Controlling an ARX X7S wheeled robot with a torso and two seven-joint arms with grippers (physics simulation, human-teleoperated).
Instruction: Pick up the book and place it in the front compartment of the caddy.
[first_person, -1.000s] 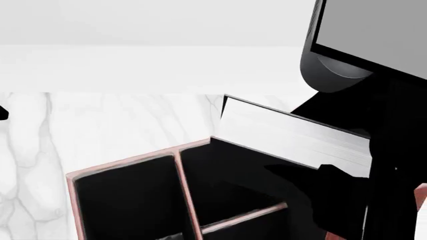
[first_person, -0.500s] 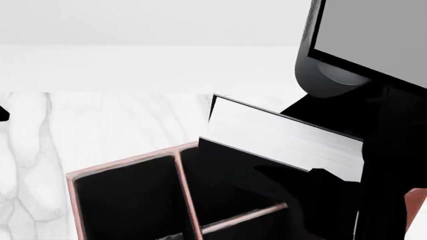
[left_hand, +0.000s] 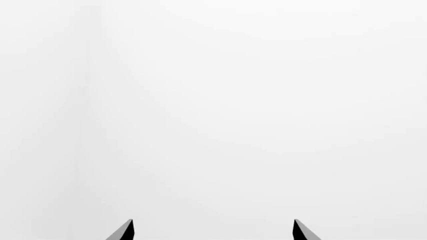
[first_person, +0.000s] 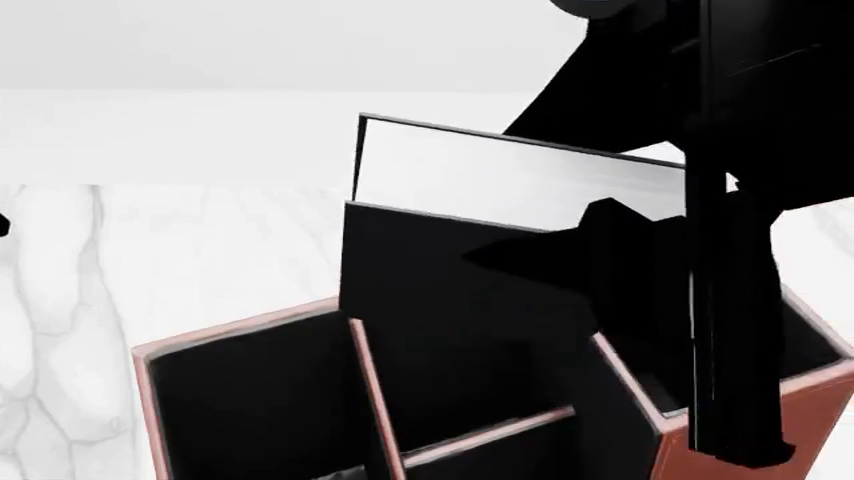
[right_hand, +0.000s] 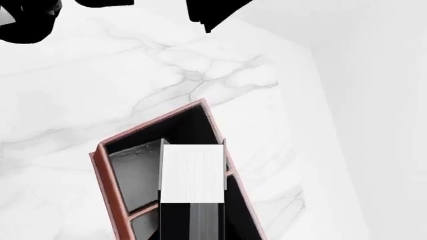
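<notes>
The reddish-brown caddy (first_person: 240, 400) was seen nearest on the marble table (first_person: 80, 300). Above its cells, the black book (first_person: 454, 300) was held pinched by the right gripper (first_person: 641, 250). The left gripper (left_hand: 213, 231) was shown spread apart.

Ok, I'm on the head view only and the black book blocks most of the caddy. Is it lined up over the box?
Observer: Yes. From the right wrist view, the black hardcover book with the white page edge sits inside the outline of the reddish-brown leather-look caddy, close along one long wall.
Operator: How deep is it?
Observer: Can't tell. That view looks straight down the page edge, and the book's lower end is hidden.
Operator: And the left hand?
Observer: The left hand is open and empty. Its wrist view shows only blank white beyond the two fingertips.
</notes>
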